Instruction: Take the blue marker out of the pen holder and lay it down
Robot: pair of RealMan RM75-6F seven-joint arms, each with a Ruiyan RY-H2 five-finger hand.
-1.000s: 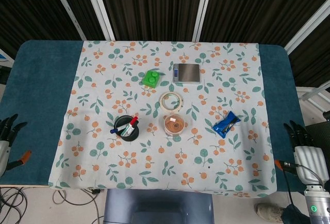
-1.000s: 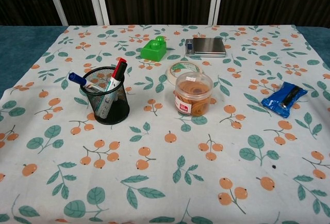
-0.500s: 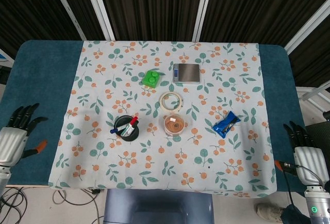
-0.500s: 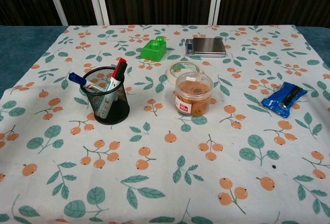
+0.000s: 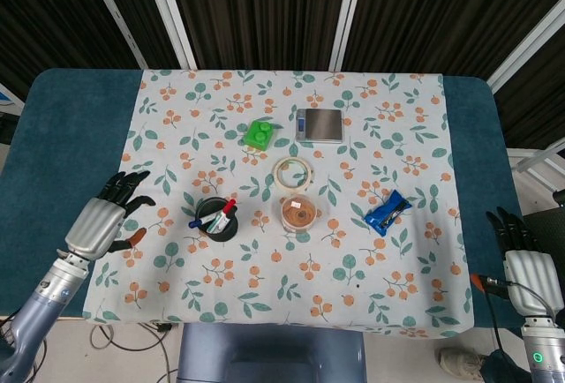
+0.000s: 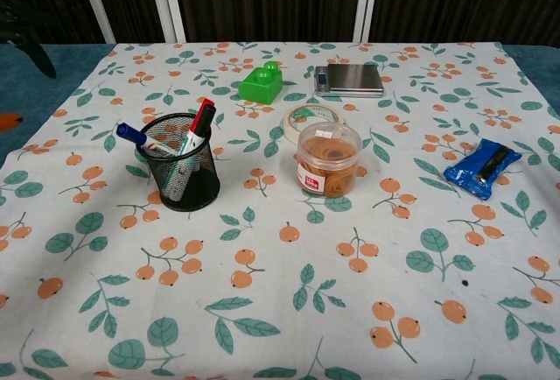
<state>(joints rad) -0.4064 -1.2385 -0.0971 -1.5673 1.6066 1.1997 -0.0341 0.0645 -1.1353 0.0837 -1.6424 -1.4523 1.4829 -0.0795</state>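
Blue marker (image 6: 133, 134) inside mesh pen holder (image 6: 180, 175)

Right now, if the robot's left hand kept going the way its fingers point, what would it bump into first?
Probably nothing nearby: the left hand points up and slightly right, over bare tablecloth, passing left of the pen holder. Height is unclear.

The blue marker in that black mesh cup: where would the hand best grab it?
Probably by the blue-capped end of the blue marker, which leans out over the left rim of the black mesh pen holder; the rest sits inside. The open left hand, already on that side, could pinch it from the left and draw it up along its tilt.
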